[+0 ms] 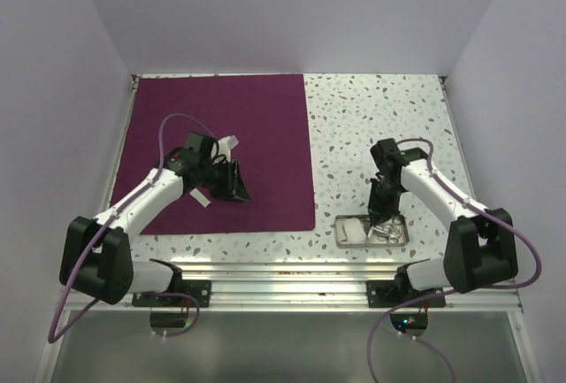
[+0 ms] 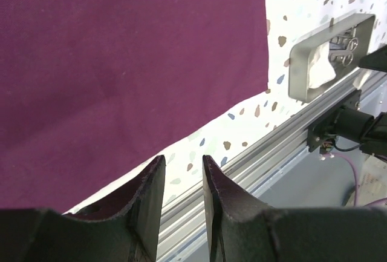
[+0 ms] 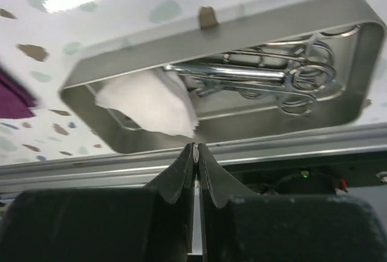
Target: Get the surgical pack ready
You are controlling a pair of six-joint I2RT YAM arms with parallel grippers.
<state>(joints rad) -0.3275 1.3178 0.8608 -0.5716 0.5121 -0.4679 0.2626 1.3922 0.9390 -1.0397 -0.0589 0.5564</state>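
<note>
I log: plum cloth point(image 1: 239, 126) flat on the left half of the table point(image 1: 371, 135). Steel tray point(image 1: 340, 233) near right, holding scissors point(image 3: 266, 77) and gauze point(image 3: 151, 101). My left hand point(image 2: 183, 171): fingers apart, empty, over the cloth's edge. My right hand point(image 3: 195, 150): fingers together above the tray.

I saw the speckled white table point(image 1: 380, 118). The plum-purple cloth point(image 1: 256, 126) lay flat across its left half. The steel tray point(image 3: 272, 27) sat by the front edge, near the cloth's corner, not touching it.
</note>
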